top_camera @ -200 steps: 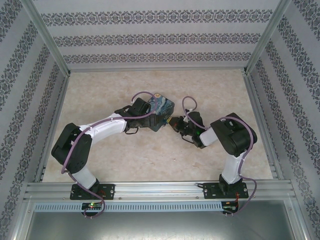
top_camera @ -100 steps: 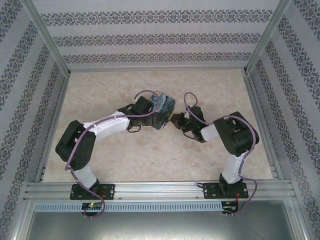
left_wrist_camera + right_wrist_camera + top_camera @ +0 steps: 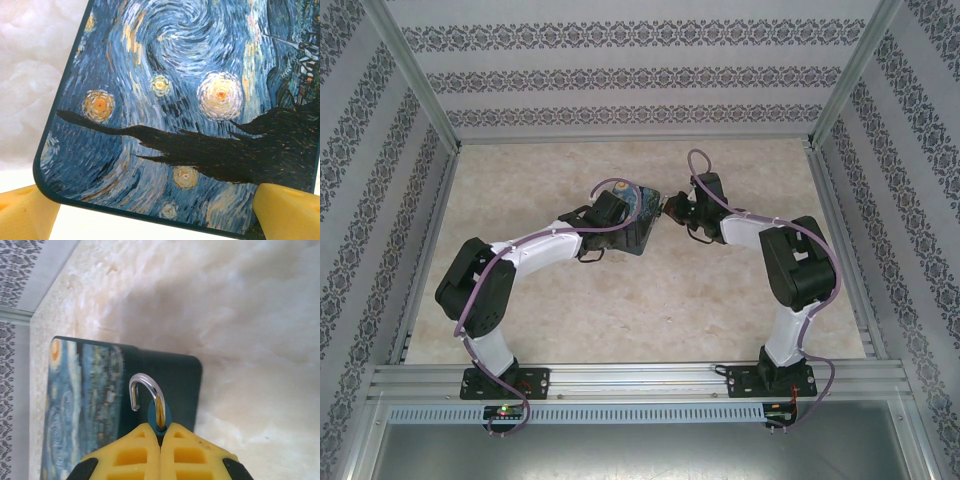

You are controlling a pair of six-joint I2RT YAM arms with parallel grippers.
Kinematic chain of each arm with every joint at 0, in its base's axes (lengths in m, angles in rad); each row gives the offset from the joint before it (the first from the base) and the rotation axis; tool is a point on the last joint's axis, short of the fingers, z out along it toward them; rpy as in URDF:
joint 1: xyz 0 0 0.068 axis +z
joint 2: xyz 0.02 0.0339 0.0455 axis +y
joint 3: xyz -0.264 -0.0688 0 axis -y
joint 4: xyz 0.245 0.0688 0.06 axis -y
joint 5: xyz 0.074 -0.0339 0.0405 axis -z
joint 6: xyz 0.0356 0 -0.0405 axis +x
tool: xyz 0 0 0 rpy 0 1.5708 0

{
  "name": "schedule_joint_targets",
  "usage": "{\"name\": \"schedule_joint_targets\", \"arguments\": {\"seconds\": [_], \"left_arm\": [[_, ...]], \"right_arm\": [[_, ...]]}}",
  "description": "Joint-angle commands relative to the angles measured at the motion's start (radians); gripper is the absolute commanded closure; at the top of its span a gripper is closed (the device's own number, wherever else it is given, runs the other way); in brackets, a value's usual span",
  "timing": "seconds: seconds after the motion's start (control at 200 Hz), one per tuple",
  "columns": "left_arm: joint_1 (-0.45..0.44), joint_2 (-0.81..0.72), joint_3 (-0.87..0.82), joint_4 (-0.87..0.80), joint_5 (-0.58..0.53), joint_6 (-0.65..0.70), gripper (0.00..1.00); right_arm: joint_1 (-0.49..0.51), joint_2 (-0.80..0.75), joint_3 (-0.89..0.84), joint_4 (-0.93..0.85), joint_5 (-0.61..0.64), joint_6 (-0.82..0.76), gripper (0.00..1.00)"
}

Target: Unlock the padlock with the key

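Note:
The padlock (image 3: 153,412) has a small teal body and a silver shackle, and the shackle's free end stands out of the body. My right gripper (image 3: 160,432) is shut on the body, with the shackle sticking out past the yellow tips. From above, that gripper (image 3: 672,207) sits just right of the Starry Night case (image 3: 646,226). My left gripper (image 3: 620,215) stands wide open over the case (image 3: 190,100). One of its fingers (image 3: 285,210) is over the case's edge and the other sits at its corner. The key is hidden.
The table is a pale marbled surface (image 3: 620,310) walled by patterned panels on three sides. A metal rail (image 3: 640,380) runs along the near edge by the arm bases. Purple cables loop above both wrists.
My right gripper has carried the padlock toward the back of the table, up along the case's right side. The left gripper and the case have shifted slightly toward the back.

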Motion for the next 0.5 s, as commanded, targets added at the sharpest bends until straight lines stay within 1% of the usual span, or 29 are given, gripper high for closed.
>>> {"name": "schedule_joint_targets", "arguments": {"seconds": [0.0,0.29,0.335,0.375,0.4,0.46,0.495], "left_arm": [[-0.019,0.088,-0.084,-0.227,0.008,0.031,0.00],[-0.018,0.005,-0.060,-0.232,0.036,0.038,0.00],[-0.018,-0.017,-0.058,-0.232,0.043,0.035,0.01],[-0.017,-0.036,-0.053,-0.232,0.049,0.034,0.00],[-0.017,-0.048,-0.048,-0.235,0.051,0.032,0.00],[-0.016,-0.077,-0.032,-0.246,0.053,0.032,0.01],[-0.014,-0.097,-0.024,-0.253,0.053,0.032,0.00]], "right_arm": [[-0.036,-0.035,-0.071,-0.015,0.007,-0.004,1.00],[-0.149,-0.163,-0.298,0.054,-0.013,0.008,0.99],[-0.169,-0.187,-0.326,0.053,-0.016,0.010,0.88],[-0.187,-0.213,-0.351,0.052,-0.019,0.009,0.69],[-0.199,-0.234,-0.366,0.051,-0.022,0.010,0.61],[-0.229,-0.283,-0.397,0.040,-0.028,0.008,0.47],[-0.247,-0.313,-0.414,0.031,-0.033,0.003,0.41]]}}
